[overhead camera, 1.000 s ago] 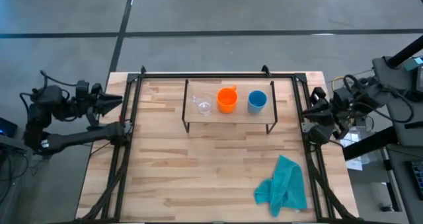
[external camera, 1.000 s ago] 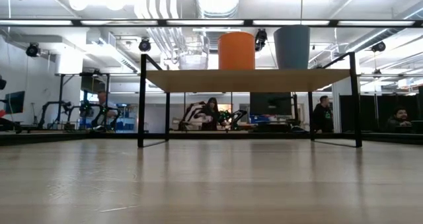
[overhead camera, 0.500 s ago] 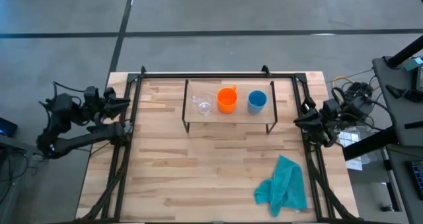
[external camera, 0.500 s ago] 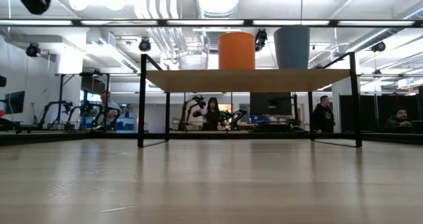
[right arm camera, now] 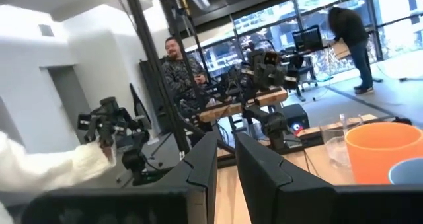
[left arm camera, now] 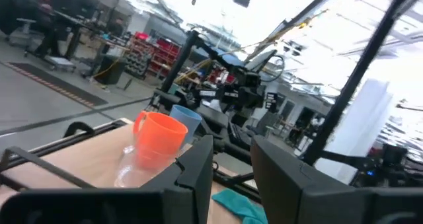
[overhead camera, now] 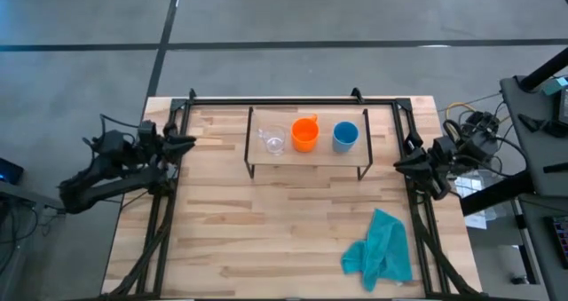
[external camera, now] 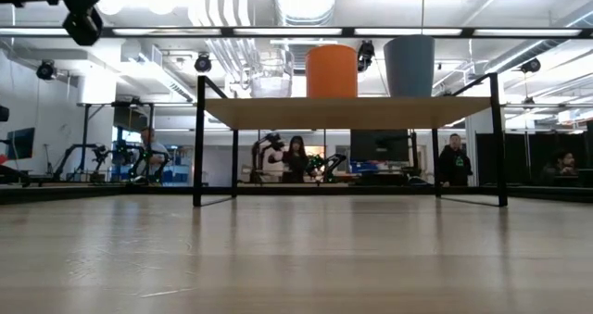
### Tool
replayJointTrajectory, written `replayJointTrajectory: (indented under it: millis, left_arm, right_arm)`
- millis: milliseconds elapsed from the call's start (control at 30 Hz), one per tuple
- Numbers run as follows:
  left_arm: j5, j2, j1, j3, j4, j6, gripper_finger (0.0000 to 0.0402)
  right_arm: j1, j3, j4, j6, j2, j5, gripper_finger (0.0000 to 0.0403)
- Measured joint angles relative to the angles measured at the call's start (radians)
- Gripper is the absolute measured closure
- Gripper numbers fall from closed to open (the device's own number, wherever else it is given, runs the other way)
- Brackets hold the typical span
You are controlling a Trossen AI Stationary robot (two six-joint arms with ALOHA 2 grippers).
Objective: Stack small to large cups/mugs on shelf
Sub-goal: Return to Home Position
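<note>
Low view: nearest is bare table. Beyond it stands the shelf on its black legs, and people are in the room behind. On the board stand the clear cup, the orange cup and the blue cup, all upright in one row. The high view confirms this order from left to right, with the three cups apart from one another. The teal cloth lies near the front right corner of the table, well apart from the shelf.

Assessment: the cups are not yet stacked, and the step in hand is bringing both arms in from the edges. To do it well, each arm should reach inward over the table. Neither should sweep over the cups, and both should keep off the uprights of the black frame. The cloth needs no attention.

Left gripper: at the table's left edge beside the frame, pointing toward the shelf and well apart from it. In the left wrist view its fingers are all but closed, with a narrow slit between them and nothing held.

Right gripper: at the right edge by the frame. In the right wrist view its fingers are drawn close, and it is empty and touching nothing.
</note>
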Motion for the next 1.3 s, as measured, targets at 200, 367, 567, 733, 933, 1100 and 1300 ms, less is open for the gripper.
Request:
replayJointTrajectory:
  millis: [200, 367, 567, 733, 933, 1100, 1300]
  left_arm:
    - [0.103, -0.002, 0.000, -0.108, 0.113, 0.000, 0.0312]
    - [0.105, -0.002, 0.000, -0.202, 0.226, -0.002, 0.0312]
    - [0.105, -0.001, 0.000, -0.314, 0.339, -0.074, 0.0312]
    - [0.105, -0.001, 0.000, -0.388, 0.459, -0.102, 0.0312]
    - [0.105, 0.001, 0.000, -0.422, 0.528, -0.102, 0.0312]
    - [0.105, 0.001, 0.000, -0.422, 0.527, -0.102, 0.0312]
    - [0.105, 0.002, 0.000, -0.422, 0.526, -0.102, 0.0312]
  right_arm:
    - [0.000, -0.001, -0.001, -0.073, -0.001, -0.078, 0.0351]
    - [0.000, -0.001, -0.034, -0.077, -0.001, -0.077, 0.0351]
    - [0.000, -0.004, -0.094, -0.029, -0.001, -0.075, 0.0351]
    - [0.000, -0.043, -0.089, -0.032, -0.001, -0.114, 0.0351]
    - [0.000, -0.153, -0.027, -0.006, -0.001, -0.132, 0.0351]
    - [0.000, -0.272, 0.157, -0.089, -0.001, -0.267, 0.0351]
    - [-0.002, -0.373, 0.253, 0.001, -0.001, -0.306, 0.0351]
